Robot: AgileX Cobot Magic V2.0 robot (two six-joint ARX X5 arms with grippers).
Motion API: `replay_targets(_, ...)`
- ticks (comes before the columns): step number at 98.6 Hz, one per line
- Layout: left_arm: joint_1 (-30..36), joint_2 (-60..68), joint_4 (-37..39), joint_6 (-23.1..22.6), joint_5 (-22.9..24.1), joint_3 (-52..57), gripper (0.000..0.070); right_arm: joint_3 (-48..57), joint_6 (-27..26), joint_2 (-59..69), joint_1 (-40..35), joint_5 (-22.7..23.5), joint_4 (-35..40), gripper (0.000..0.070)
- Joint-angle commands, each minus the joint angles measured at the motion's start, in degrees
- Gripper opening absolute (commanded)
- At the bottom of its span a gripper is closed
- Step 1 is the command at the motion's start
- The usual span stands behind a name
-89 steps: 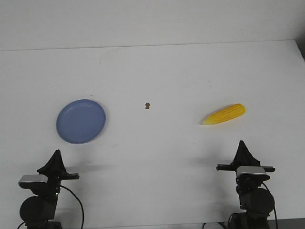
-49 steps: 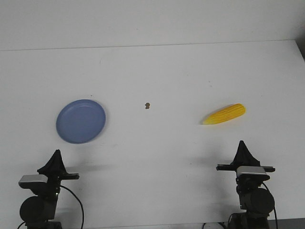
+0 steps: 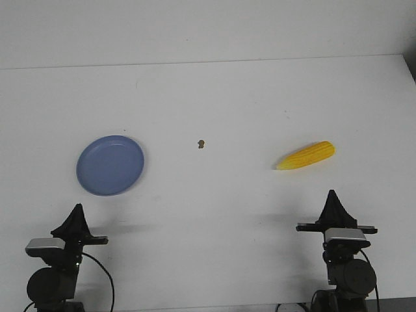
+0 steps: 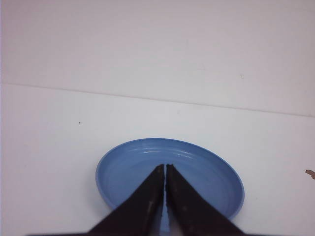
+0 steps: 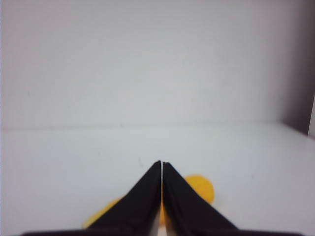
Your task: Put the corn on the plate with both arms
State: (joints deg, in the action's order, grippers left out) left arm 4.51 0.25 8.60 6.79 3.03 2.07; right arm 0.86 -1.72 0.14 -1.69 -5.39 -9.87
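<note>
The yellow corn lies on the white table at the right, its pointed end toward the left. The round blue plate lies flat at the left and holds nothing. My left gripper is shut and empty, near the front edge, short of the plate. In the left wrist view the plate lies just beyond the shut tips of the left gripper. My right gripper is shut and empty, in front of the corn. In the right wrist view the blurred corn shows behind the shut right gripper.
A small brown speck lies on the table between plate and corn; it also shows in the left wrist view. The table's far edge meets a white wall. A dark strip borders the table's far right corner.
</note>
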Motion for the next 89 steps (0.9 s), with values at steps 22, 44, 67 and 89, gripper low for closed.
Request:
replay_targets(22, -0.02, 2.80, -5.62, -1.38, 0.17, 12.13, 0.0015, 7.67, -0.07, 0.33, 0.04, 2.21, 9.27, 0.0010)
replay_targets(44, -0.02, 14.80, -22.32, -3.69, 0.42, 29.70, 0.0015, 21.84, -0.20, 7.50, 0.13, 2.14, 24.48, 0.0010)
replay_targets(67, -0.04, 29.38, -36.09, -4.66, 0.66, 46.34, 0.0015, 38.18, -0.17, 21.64, 0.15, 1.95, 44.61, 0.0010)
replay_targets(89, -0.04, 38.23, -42.62, -4.66, 0.63, 52.13, 0.0016, 47.34, 0.00, 32.28, 0.15, 2.38, 54.49, 0.0010)
